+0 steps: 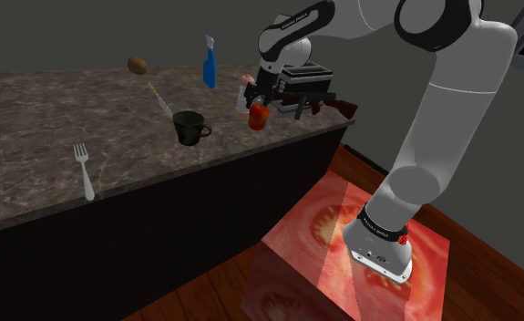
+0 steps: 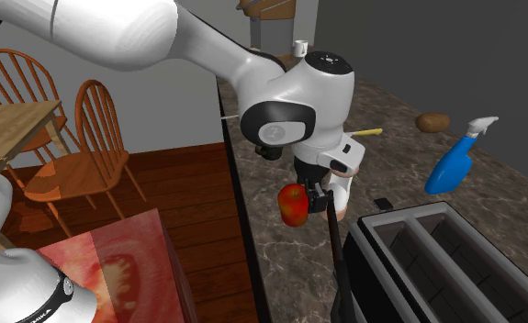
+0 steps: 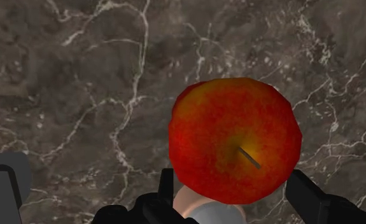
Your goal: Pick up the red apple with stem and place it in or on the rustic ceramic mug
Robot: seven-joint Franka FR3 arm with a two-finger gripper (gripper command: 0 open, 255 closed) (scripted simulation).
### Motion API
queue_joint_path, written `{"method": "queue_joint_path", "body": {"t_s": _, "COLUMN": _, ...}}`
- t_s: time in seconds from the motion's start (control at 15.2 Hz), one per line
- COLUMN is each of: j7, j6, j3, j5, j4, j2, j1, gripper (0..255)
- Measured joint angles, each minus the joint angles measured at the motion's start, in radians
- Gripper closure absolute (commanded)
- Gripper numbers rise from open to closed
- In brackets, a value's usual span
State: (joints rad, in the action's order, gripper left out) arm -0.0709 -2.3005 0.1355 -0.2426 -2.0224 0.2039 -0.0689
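The gripper [image 1: 259,109] is closed part-way on the apple [image 1: 259,117], with a black finger [image 3: 312,200] pressed to each side of it. In the wrist view the red-and-yellow fruit sits stem-up between them, with the marbled worktop [image 1: 59,109] beneath. In the shoulder view the apple hangs right of centre, near the worktop's front edge and just left of the toaster [image 1: 303,80]. It looks to be off the surface, though I cannot tell how high. So the pick-up appears done.

The placing is left. The dark mug [image 1: 190,128] stands to the apple's left in that view, near but apart, handle towards the apple. What remains, I judge, is a carry leftwards over the mug's mouth, a lowering and a release. The apple looks about as wide as that mouth, so it may end up resting on the rim.
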Motion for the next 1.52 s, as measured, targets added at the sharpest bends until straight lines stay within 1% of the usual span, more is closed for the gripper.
{"method": "queue_joint_path", "body": {"t_s": 0.33, "j7": 0.0, "j6": 0.0, "j3": 0.0, "j5": 0.0, "j4": 0.0, "j2": -0.001, "j1": 0.0, "gripper": 255}}
{"method": "queue_joint_path", "body": {"t_s": 0.53, "j7": 0.005, "j6": 0.023, "j3": 0.002, "j5": 0.007, "j4": 0.009, "j2": -0.013, "j1": 0.0, "gripper": 255}}
{"method": "queue_joint_path", "body": {"t_s": 1.52, "j7": 0.053, "j6": 0.201, "j3": 0.009, "j5": 0.046, "j4": 0.111, "j2": -0.094, "j1": 0.002, "gripper": 255}}
